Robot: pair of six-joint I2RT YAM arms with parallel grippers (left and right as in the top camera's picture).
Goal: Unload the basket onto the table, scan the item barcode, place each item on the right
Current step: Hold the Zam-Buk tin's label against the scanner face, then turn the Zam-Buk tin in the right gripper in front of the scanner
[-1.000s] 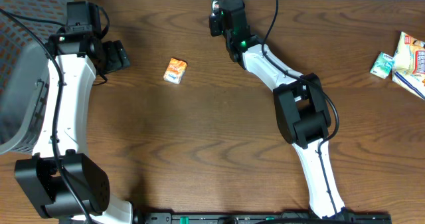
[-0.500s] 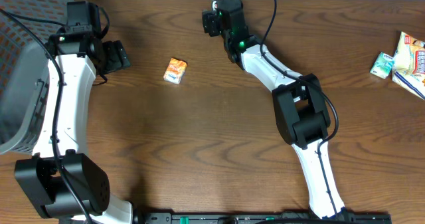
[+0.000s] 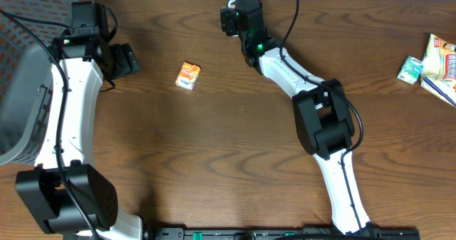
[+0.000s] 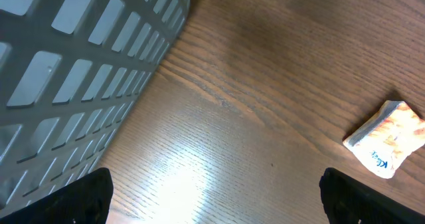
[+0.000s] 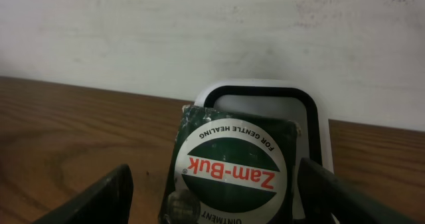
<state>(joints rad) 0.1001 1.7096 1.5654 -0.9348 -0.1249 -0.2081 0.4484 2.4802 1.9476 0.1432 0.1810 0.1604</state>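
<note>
I see the left gripper (image 4: 219, 201) spread and empty, and the right gripper (image 5: 212, 197) spread either side of the Zam-Buk box (image 5: 232, 167), with the scanner (image 5: 262, 108) at 12 o'clock.

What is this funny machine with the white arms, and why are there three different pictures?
It is a robot with two white arms at a wooden table. Each arm ends in a two-finger gripper. One picture looks down from above, and the other two come from little cameras on the wrists.

On the table lie a small orange packet and, far right, a few packets. A grey basket sits at the left.

The left gripper is open and empty. The right gripper has its fingers open on either side of a green Zam-Buk box, so it does not look gripped. The box is in front of a white device, likely the scanner.
</note>
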